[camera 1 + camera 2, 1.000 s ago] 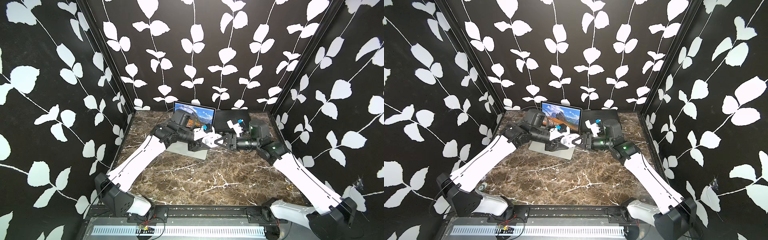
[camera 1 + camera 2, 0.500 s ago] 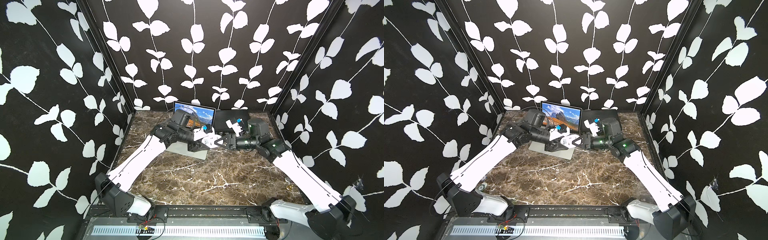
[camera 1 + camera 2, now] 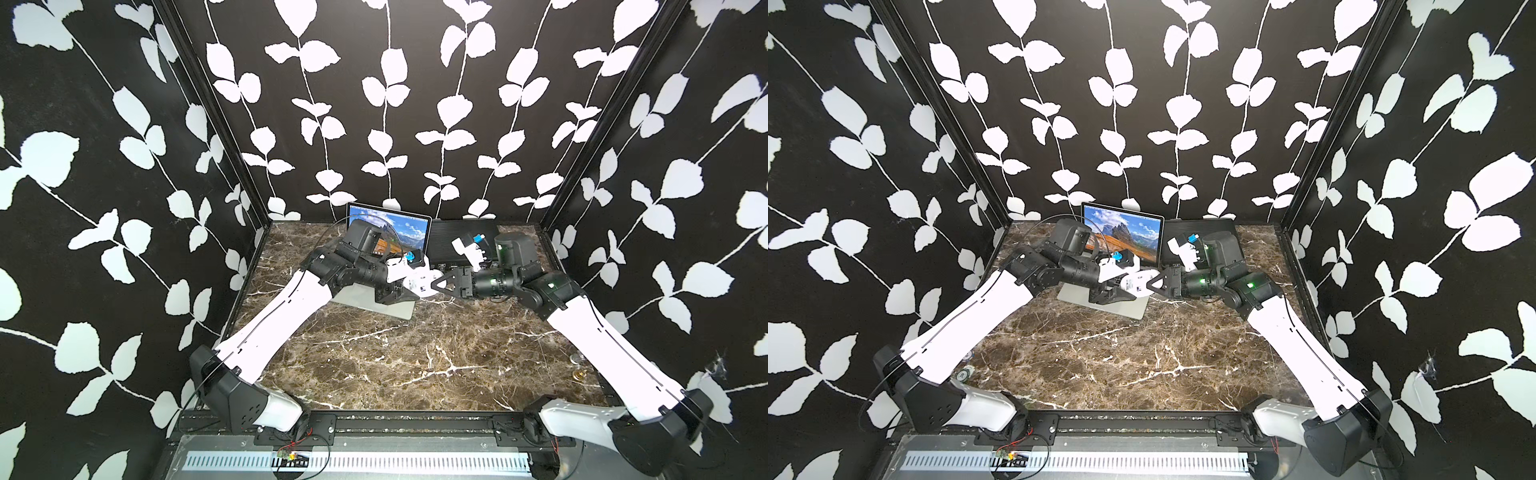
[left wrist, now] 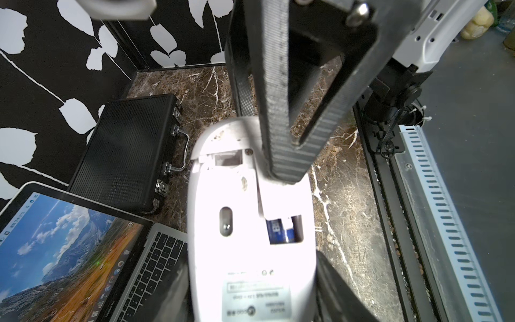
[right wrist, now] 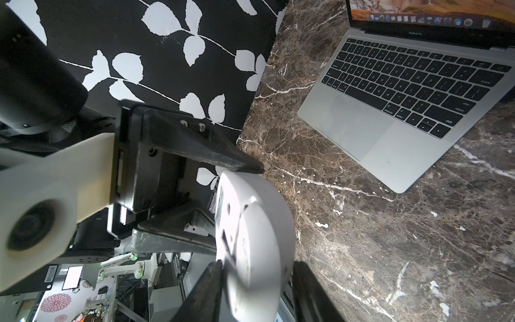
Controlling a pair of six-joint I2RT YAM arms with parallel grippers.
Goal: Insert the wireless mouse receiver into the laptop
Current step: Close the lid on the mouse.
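Note:
My left gripper (image 3: 409,287) (image 4: 250,302) is shut on the white wireless mouse (image 3: 420,282) (image 3: 1138,285) (image 4: 245,251), holding it in the air over the laptop's front right corner with its underside towards the left wrist camera. A dark recess there holds a blue part (image 4: 277,230); I cannot make out the receiver itself. My right gripper (image 3: 436,285) (image 5: 257,269) is open and straddles the mouse's free end (image 5: 259,223). One of its ribbed fingers (image 4: 278,139) touches the underside, while the other stands slightly off the domed top. The silver laptop (image 3: 399,230) (image 3: 1129,232) (image 5: 390,133) stands open at the back.
A flat black ribbed case with a handle (image 3: 461,232) (image 4: 125,150) lies right of the laptop against the back wall. Patterned walls close in the marble table (image 3: 395,357) on three sides. Small metal bits (image 3: 578,376) lie near its right edge.
The right gripper has tilted slightly at the mouse's end and its jaws have stayed about as open. The left arm and the mouse have stayed still.

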